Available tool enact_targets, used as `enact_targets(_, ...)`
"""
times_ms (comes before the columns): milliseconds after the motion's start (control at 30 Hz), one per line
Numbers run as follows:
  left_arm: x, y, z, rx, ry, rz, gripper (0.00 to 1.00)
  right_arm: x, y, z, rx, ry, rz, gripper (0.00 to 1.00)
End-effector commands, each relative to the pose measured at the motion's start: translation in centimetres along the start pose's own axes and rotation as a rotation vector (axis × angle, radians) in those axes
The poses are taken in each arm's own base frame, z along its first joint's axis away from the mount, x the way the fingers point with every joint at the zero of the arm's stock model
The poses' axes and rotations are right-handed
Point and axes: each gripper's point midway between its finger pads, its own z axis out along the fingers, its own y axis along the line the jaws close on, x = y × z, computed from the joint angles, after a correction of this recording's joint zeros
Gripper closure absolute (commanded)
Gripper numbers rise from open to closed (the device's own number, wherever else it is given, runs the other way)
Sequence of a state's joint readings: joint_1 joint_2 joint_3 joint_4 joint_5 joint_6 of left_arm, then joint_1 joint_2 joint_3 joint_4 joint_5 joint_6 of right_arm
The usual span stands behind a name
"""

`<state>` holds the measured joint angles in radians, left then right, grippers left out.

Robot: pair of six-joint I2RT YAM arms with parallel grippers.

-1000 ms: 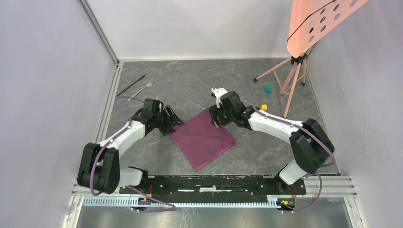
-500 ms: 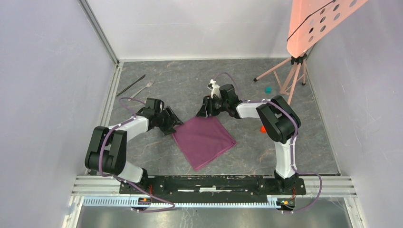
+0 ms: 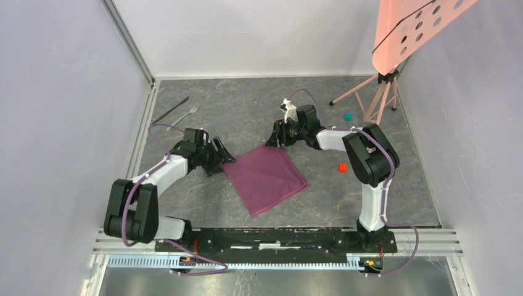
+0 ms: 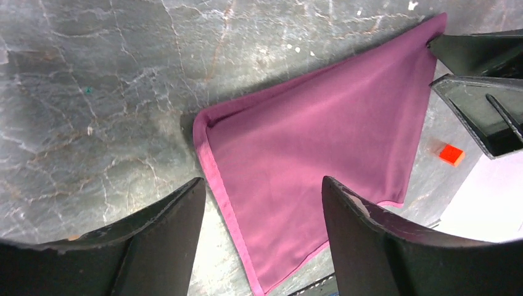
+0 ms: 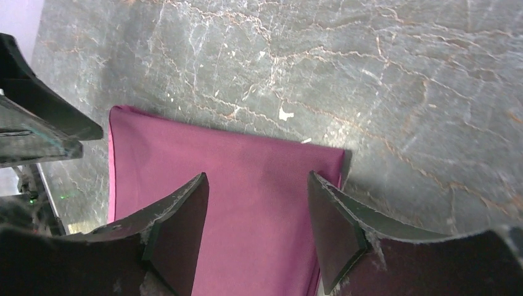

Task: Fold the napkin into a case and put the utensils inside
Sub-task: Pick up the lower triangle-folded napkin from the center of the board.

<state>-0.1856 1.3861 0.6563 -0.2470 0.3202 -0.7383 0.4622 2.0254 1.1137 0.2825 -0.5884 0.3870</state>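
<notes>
With jaws parted, left gripper (image 3: 223, 154) and right gripper (image 3: 274, 134) hang low

Your enclosure, itemised: grey marbled table top (image 3: 247, 102) with rust-coloured veins; plain white walls (image 3: 61, 92) at 9, 12 and 3 o'clock; aluminium corner rail (image 3: 130, 43) at 11; pink-legged tripod (image 3: 387, 78) at 2 o'clock carrying a salmon perforated panel (image 3: 413, 28) (lighting even, shadows soft).

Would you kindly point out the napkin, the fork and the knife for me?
napkin (image 3: 265, 179): top view, centre of the cloth.
fork (image 3: 187, 115): top view, on its handle.
knife (image 3: 171, 110): top view, middle of its length.
</notes>
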Motion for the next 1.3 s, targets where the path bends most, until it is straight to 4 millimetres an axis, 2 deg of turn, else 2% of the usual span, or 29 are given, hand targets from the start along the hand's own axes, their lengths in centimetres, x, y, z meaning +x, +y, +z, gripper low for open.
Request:
enact_targets(0, -0.1, -1.3, -2.2, 0.043, -0.002, 0.089, 0.23, -1.9, 2.6, -2.3, 0.043, -0.009, -0.101, 0.33)
enact_targets(67, -0.1, -1.8, -2.4, 0.068, -0.005, 0.079, 0.23, -2.0, 4.7, -3.0, 0.026, -0.008, -0.126, 0.3)
enact_targets(167, 0.2, -2.0, -1.8, 0.093, 0.008, 0.064, 0.22, -0.3, 7.3, -3.6, -0.061, 0.012, -0.105, 0.28)
enact_targets(267, 0.2, -3.0, -1.4, 0.144, 0.029, 0.047, 0.22, 1.7, 8.3, -4.8, -0.114, 0.01, -0.064, 0.27)
enact_targets(333, -0.2, -3.6, -1.2, 0.171, 0.021, 0.045, 0.21, 3.5, 7.8, -5.6, -0.097, 0.032, -0.056, 0.27)
enact_targets(467, -0.9, -3.5, -0.1, 0.153, 0.02, 0.045, 0.2, 7.1, 6.1, -7.5, -0.027, 0.075, -0.05, 0.27)
enact_targets(600, -1.0, -1.7, 1.4, 0.08, 0.025, 0.039, 0.2, 10.1, 4.6, -10.1, 0.045, 0.098, -0.064, 0.26)
enact_targets(733, -0.6, -0.7, 1.3, 0.046, 0.023, 0.049, 0.21, 12.5, 4.2, -11.9, 0.074, 0.137, -0.068, 0.26)
enact_targets(867, -0.4, -2.0, -0.8, 0.089, 0.006, 0.072, 0.19, 12.3, 5.0, -13.3, 0.072, 0.116, -0.084, 0.25)
enact_targets(967, 0.1, -4.1, -3.3, 0.169, 0.022, 0.102, 0.18, 12.4, 4.8, -13.8, 0.097, 0.11, -0.096, 0.22)
enact_targets(1133, -0.2, -7.3, -9.1, 0.242, -0.027, 0.199, 0.16, 14.0, 3.5, -13.9, 0.15, 0.146, -0.066, 0.24)
enact_targets(1267, -1.2, -8.7, -14.4, 0.213, -0.12, 0.341, 0.13, 14.8, 2.3, -14.8, 0.231, 0.148, -0.064, 0.24)
